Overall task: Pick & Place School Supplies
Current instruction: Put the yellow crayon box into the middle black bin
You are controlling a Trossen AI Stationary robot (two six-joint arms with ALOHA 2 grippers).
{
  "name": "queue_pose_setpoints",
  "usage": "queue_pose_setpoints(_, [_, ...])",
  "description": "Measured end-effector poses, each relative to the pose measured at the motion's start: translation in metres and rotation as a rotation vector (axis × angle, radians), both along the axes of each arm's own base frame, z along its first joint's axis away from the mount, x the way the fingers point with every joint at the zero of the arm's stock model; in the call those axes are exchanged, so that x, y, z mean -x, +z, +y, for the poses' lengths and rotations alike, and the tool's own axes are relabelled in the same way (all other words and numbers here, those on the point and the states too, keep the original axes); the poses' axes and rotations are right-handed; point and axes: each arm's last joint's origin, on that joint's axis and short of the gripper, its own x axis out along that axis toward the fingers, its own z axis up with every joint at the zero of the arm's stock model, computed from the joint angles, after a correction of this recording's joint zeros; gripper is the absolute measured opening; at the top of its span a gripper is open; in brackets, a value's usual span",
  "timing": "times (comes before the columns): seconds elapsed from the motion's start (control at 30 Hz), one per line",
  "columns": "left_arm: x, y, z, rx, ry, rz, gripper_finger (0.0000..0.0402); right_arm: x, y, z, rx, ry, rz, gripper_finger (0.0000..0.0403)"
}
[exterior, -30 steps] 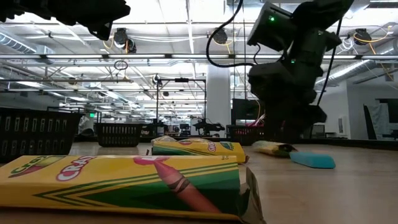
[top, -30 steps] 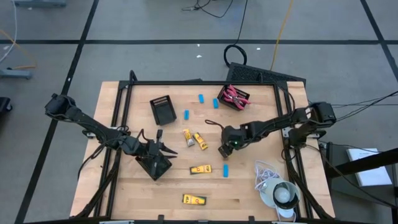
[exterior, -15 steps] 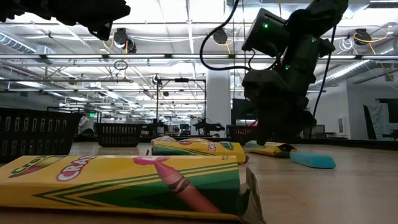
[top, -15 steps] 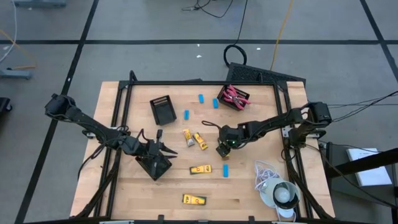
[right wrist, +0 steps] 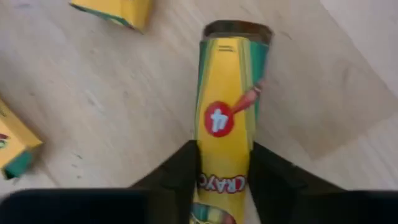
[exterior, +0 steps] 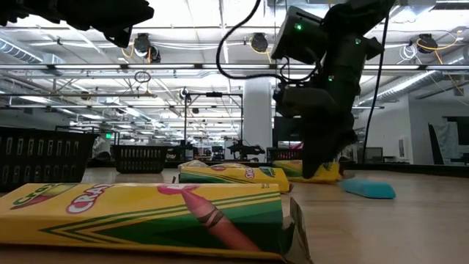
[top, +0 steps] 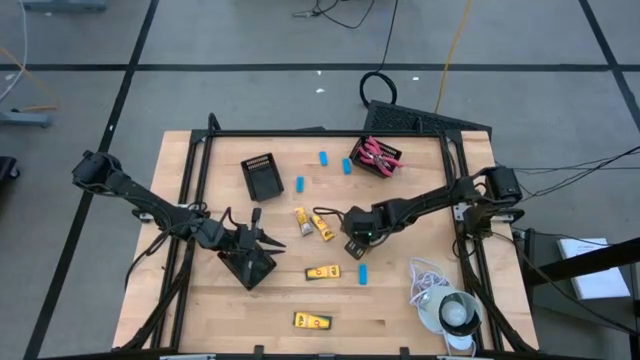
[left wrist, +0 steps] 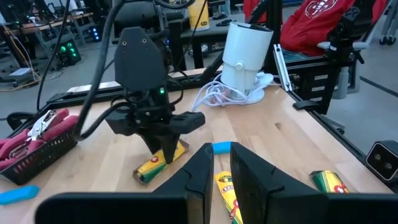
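Observation:
Several yellow crayon boxes lie on the wooden table: (top: 303, 222), (top: 322, 227), (top: 322, 271), (top: 312, 321). Light-blue erasers (top: 363, 272), (top: 300, 184) lie scattered among them. Red-handled scissors (top: 375, 155) lie in a black tray at the far side. My right gripper (top: 349, 238) reaches in from the right and is shut on the crayon box (right wrist: 225, 118) near the table's middle. My left gripper (top: 250, 240) stands over a black tray (top: 248, 270) left of the middle, its fingers (left wrist: 202, 177) nearly together. My left gripper holds nothing. My right gripper pinches the crayon box by its two long sides (right wrist: 202, 163), near the end closest to the gripper. The fingers (right wrist: 268, 171) slant down from the table's right. The box (exterior: 311, 171) lies flat on the table.
A second black tray (top: 262, 178) lies flat at the far left of the middle. A white cord with a round grey-white object (top: 445, 308) sits at the near right corner. A black frame (top: 300, 132) runs along the table's edges.
My right gripper has moved toward the table's left edge and down onto the crayon box, which now sits between its fingers. The box stays on the table.

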Motion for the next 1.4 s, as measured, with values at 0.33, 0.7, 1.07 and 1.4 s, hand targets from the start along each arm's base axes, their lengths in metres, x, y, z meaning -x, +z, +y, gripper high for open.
queue_pose_setpoints(0.33, [0.000,-0.001,0.002,-0.015,0.058,0.010,0.0058,-0.006,0.002,0.009,0.073,0.098,-0.076,0.0059])
queue_pose_setpoints(0.7, [-0.002,-0.004,0.010,-0.013,0.149,0.033,0.0058,-0.028,0.037,0.006,0.203,0.198,-0.250,0.0059])
queue_pose_setpoints(1.07, [-0.010,-0.007,0.041,-0.034,0.296,0.050,0.0058,-0.062,0.086,-0.023,0.458,0.291,-0.517,0.0059])
queue_pose_setpoints(1.4, [-0.002,0.006,0.080,0.008,0.374,0.027,0.0124,-0.068,0.095,-0.048,0.576,0.312,-0.596,0.0059])
